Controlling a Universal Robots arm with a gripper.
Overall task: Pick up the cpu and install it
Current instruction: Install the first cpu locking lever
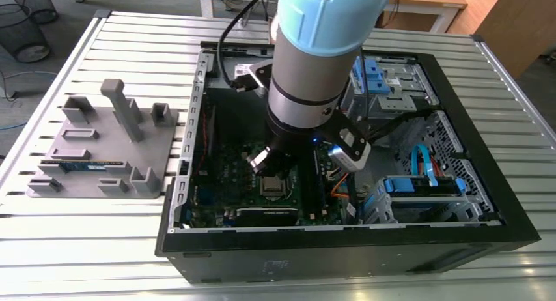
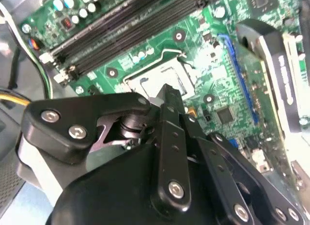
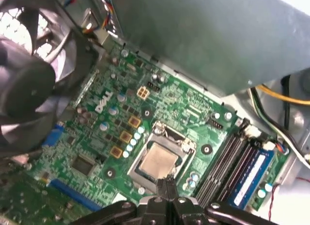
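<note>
The computer case (image 1: 347,245) lies open on the slatted metal surface (image 1: 87,262), filling the side toward the exterior view's right. The arm (image 1: 313,60) comes straight down into it.

The cpu (image 3: 157,162) sits flat in its socket (image 3: 186,146), about the middle of the green circuit board (image 3: 97,138) (its silvery top catches the light nicely in the first wrist view). A row of black memory slots (image 3: 220,169) runs along one side of the socket. A big dark fan (image 3: 29,89) hangs over the board's far edge.

The hand (image 3: 167,184) hovers low over the board with its two black fingers (image 3: 161,187) pressed together and nothing between them. The tips are above the rim of the socket, just beside the chip. From where I stand I cannot tell whether they touch it.

Near the surface's edge at the exterior view's left, just beside the case, lies a grey plate (image 1: 104,141) with upright blocks. A thin memory stick (image 1: 83,164) stands on its long edge between two of them.
</note>
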